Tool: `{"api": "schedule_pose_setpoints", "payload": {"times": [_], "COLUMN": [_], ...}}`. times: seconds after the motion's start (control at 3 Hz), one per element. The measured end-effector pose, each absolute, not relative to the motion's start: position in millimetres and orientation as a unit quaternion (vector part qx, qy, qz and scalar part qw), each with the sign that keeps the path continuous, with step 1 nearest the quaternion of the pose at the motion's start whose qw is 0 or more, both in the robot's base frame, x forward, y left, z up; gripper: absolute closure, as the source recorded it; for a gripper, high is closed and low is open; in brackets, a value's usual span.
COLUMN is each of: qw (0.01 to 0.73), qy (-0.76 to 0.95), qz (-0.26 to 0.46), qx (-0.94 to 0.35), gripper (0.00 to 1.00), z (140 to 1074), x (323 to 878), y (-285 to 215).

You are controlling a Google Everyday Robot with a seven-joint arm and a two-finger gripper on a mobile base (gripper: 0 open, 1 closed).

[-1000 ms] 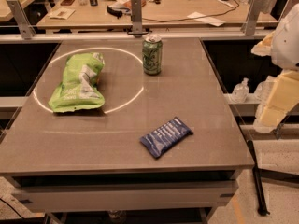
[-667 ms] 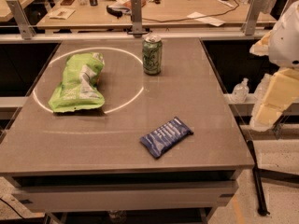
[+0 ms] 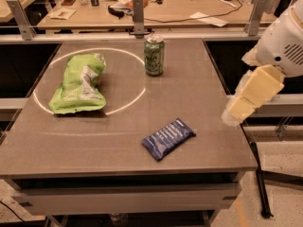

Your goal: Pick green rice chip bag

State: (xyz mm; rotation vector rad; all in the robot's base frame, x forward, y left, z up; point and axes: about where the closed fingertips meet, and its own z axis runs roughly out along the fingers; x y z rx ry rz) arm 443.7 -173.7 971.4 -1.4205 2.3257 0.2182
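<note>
green rice chip bag [image 3: 78, 84], crinkled, lying flat, hand [image 3: 235, 113] well apart

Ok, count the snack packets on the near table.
2. The green rice chip bag lies on the table's left side; the dark-blue packet lies near its front edge. None seems hidden. The pincer hangs off the table's right side.

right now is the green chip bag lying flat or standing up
Lying flat: the green rice chip bag rests broad side down on the table. The gripper hangs beside the table's right edge.
</note>
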Motion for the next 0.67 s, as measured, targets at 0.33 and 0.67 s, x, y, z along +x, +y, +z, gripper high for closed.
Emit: {"api": "schedule_pose_setpoints", "payload": {"times": [0.33, 0.67], "qw": [0.223, 0.226], "qy": [0.847, 0.869], "qz": [0.105, 0.128], "qx": [-0.471, -0.421], "gripper": [0.0, 0.0], "z": [979, 982], "x": [443, 444], "y": [-149, -130]}}
